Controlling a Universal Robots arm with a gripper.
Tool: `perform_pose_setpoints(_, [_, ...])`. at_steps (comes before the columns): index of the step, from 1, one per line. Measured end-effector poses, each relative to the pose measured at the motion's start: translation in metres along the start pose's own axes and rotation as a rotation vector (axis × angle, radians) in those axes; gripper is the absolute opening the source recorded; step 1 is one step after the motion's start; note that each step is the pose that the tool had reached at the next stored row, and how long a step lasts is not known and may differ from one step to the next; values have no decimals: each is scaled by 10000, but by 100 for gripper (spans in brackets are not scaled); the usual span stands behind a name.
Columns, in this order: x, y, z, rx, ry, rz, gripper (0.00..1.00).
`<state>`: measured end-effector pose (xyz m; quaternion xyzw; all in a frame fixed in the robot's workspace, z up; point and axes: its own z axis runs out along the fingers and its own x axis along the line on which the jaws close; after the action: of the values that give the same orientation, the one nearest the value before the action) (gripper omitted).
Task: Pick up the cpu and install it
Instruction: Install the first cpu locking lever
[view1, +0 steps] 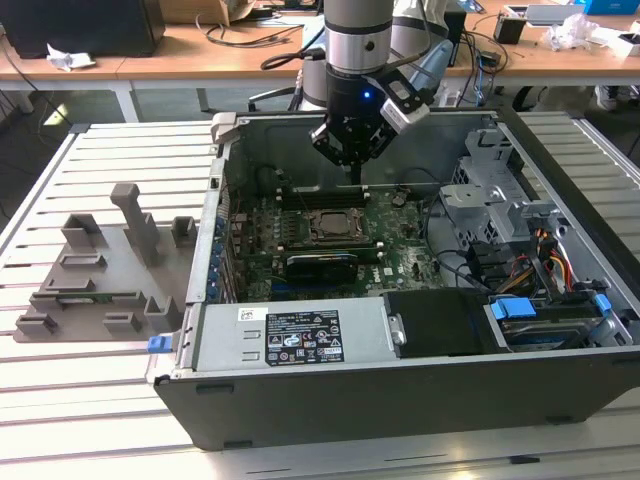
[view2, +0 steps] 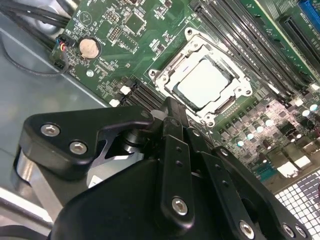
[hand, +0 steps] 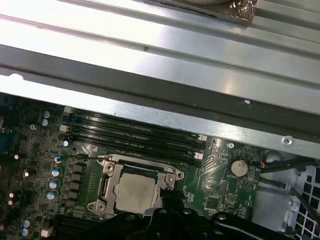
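Nearest, across the lower half of the exterior view, lies one open computer case. One grey holder tray stands at the left. Farther in, at the centre, one cpu sits inside one socket. Close above it hangs one gripper, not touching it, its fingers pressed together and empty.

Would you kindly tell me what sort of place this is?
Probably a robotics lab or workshop: an open computer case lies on a slatted metal table, cable-strewn wooden desks stand behind, and the gripper hangs near the cpu seated in the motherboard socket.
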<state>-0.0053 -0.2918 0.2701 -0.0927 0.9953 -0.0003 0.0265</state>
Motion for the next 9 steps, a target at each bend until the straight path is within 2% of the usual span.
perform_pose_setpoints(9, [1, 0, 12, 120, 16, 1382, 11])
